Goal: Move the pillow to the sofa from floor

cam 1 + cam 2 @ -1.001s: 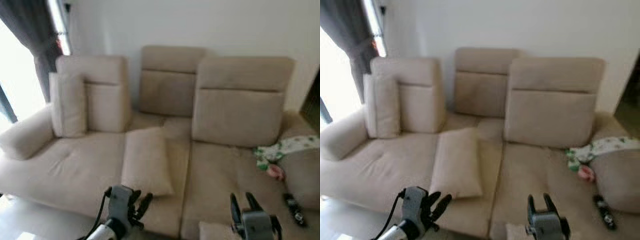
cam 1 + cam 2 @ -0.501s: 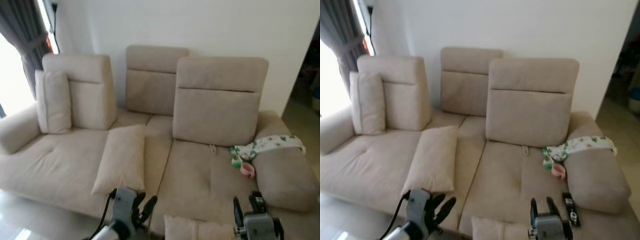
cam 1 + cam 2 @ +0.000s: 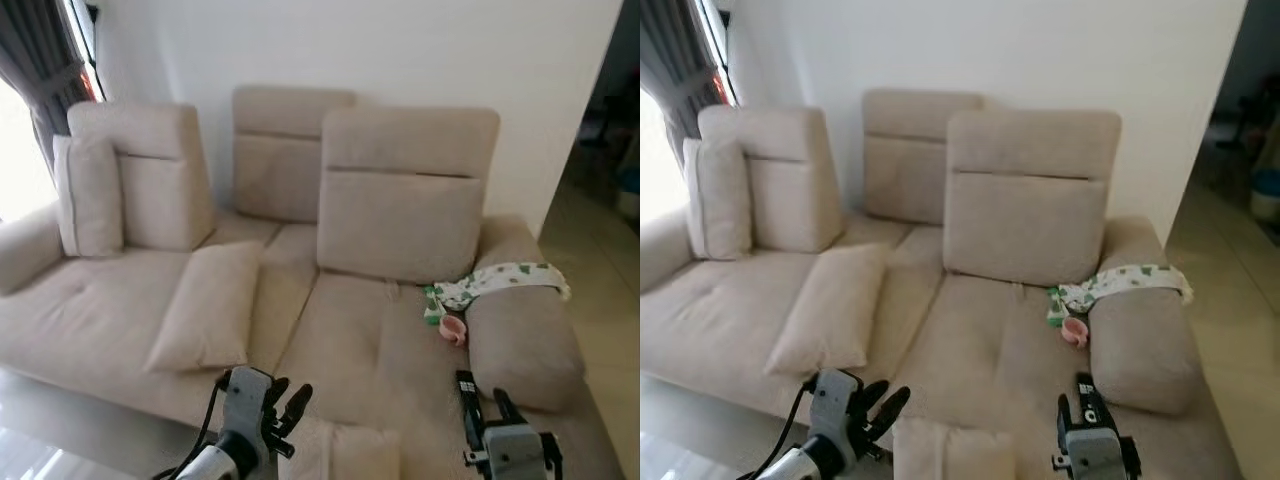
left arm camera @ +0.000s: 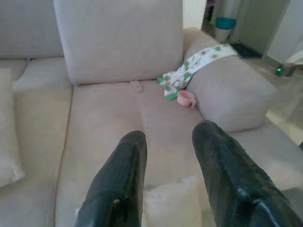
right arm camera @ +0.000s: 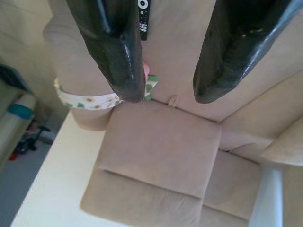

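- Sofa (image 3: pixel 350 330) fills the frame; it sits further left than a second ago, so the camera has swung.
- Pillow (image 3: pixel 345 452), bottom centre, rests on the seat's front edge; delivery looks about done.
- Left gripper (image 3: pixel 285 410) and right gripper (image 3: pixel 482 408), bottom edge, both spread, empty.

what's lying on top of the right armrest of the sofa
A white cloth with green print drapes over the armrest, one end trailing onto the seat beside a small pink item. What the cloth covers cannot be seen.
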You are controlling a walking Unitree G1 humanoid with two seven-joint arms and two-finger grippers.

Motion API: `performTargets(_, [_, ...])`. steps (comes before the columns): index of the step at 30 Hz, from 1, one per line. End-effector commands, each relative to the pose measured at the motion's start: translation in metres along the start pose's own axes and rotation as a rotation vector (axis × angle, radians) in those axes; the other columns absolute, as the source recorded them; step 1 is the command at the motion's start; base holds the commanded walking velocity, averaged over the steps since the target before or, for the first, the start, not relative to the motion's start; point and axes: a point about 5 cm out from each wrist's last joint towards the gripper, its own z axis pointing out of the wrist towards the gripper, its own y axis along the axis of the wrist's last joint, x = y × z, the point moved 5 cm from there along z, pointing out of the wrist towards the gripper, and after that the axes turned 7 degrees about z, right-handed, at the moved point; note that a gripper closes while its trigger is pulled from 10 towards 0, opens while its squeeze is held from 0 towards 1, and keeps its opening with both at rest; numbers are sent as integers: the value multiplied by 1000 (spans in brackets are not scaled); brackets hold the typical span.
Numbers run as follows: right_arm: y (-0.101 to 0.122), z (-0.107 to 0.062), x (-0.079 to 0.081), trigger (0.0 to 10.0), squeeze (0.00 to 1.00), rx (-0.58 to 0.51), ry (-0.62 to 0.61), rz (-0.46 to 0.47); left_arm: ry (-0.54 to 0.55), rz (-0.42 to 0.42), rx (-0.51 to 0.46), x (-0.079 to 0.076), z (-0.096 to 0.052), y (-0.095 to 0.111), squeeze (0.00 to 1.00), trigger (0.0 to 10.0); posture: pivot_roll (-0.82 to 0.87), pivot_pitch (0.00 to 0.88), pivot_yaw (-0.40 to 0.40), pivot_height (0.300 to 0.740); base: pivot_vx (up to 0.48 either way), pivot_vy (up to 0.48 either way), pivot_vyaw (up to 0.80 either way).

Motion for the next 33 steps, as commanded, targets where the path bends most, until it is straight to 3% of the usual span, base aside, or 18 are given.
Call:
performTargets(1, [-1,3,10,10000,0,5,41,14,24,3,23,7,-2,-5,0,10000,115,5,84,740,0,0,0])
performTargets(9, [1,13,18,10000,0,-8,83,29,44,0,20,10,2,-4,0,10000,116,2,80,740,0,0,0])
performTargets(25, [-14,11,33,10000,0,44,177,47,116,4,51,17,7,-12,0,10000,117,1,76,740,0,0,0])
performTargets(33, [-17,11,33,10000,0,50,192,60,115,2,53,16,10,-13,0,10000,115,1,74,710,0,0,0])
